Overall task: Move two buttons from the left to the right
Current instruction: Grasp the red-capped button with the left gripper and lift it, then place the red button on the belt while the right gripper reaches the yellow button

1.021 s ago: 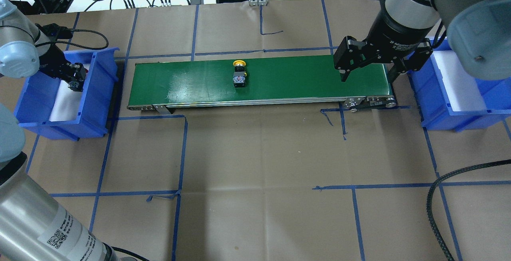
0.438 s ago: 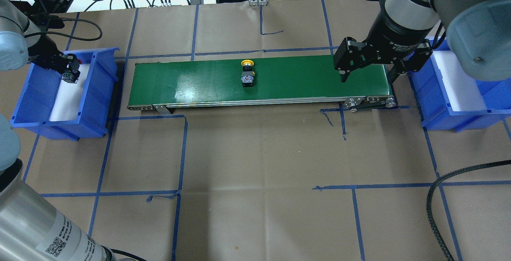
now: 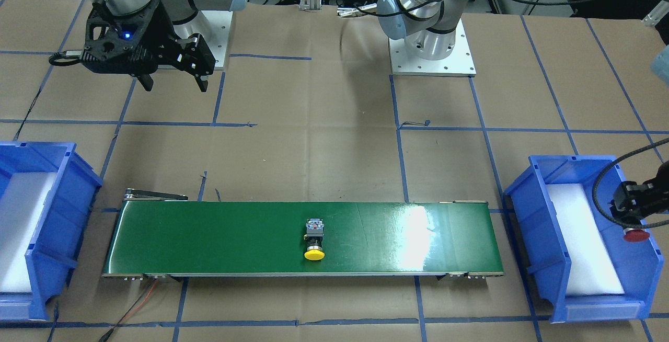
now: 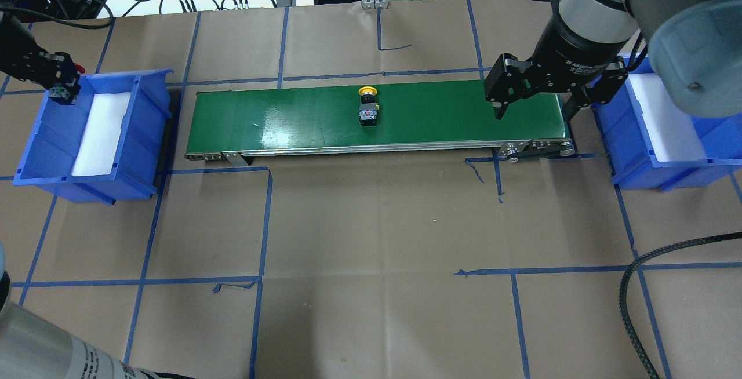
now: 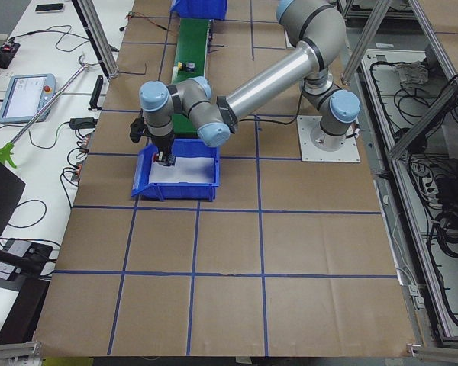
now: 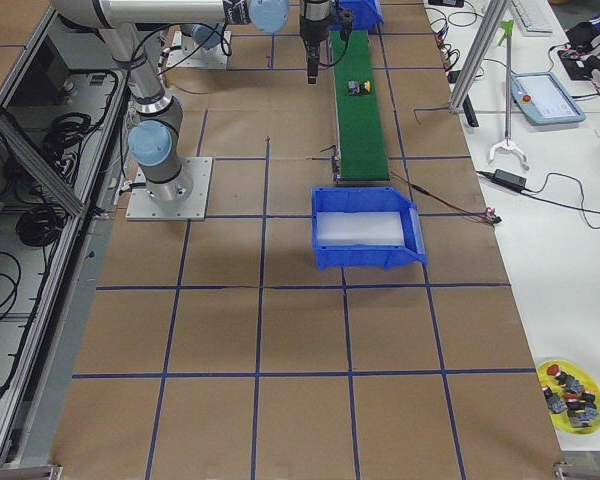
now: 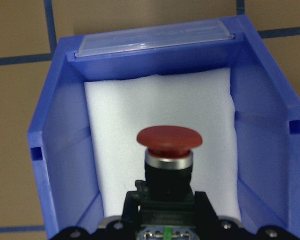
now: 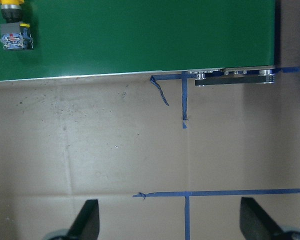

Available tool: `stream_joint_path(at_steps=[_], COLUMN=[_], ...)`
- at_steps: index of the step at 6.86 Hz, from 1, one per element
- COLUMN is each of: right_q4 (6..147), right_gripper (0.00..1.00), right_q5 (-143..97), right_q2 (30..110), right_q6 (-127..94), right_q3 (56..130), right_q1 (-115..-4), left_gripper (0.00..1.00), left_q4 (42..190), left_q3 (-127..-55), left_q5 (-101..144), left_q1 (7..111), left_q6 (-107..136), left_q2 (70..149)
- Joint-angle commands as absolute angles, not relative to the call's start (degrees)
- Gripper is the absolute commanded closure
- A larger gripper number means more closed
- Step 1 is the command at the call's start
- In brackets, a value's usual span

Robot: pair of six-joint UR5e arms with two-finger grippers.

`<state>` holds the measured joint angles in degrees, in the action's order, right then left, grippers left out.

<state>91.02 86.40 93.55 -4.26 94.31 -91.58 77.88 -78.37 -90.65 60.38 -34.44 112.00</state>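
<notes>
My left gripper [image 4: 58,84] is shut on the red button [image 7: 169,140] and holds it over the white foam of the left blue bin [image 4: 35,135]. It also shows in the front view [image 3: 636,235]. The yellow button [image 4: 367,106] lies on its side near the middle of the green conveyor belt [image 4: 290,118], cap toward the far edge. It shows in the front view [image 3: 314,240] and at the top left of the right wrist view [image 8: 12,25]. My right gripper [image 4: 533,113] hangs open and empty above the bare table, on the near side of the belt's right end.
The right blue bin [image 4: 637,153] with white foam stands just past the belt's right end. A black cable [image 4: 632,286] lies at the table's near right. A yellow plate [image 6: 570,385] with several spare buttons sits far off the table. Blue tape lines cross the brown paper.
The yellow button has moved right along the belt. My left gripper, with the red button, has moved up over the left bin. The right arm has not moved.
</notes>
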Motion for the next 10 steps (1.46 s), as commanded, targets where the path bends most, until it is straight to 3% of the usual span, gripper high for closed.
stream_joint_path(at_steps=[1, 3, 5, 10], right_q4=[91.0, 91.3, 91.5, 115.7], right_gripper=[0.0, 0.0, 0.0, 0.0], right_q5=[86.4, 86.5, 86.5, 86.3], right_q2=[93.5, 93.4, 92.9, 86.9], right_q6=[-4.0, -3.8, -3.8, -3.4], right_q3=[94.3, 94.5, 94.7, 102.8], right_q1=[-91.6, -91.5, -91.5, -91.6], left_gripper=[0.97, 0.97, 0.97, 0.97], left_q4=[86.6, 86.8, 86.9, 87.6], left_q3=[-75.4, -75.8, -76.6, -78.9], left_q5=[-91.1, -91.1, -91.1, -90.8], left_q1=[60.5, 61.3, 68.9, 84.9], left_q6=[-31.9, -28.2, -20.2, -5.6], left_q2=[108.3, 108.4, 108.0, 109.8])
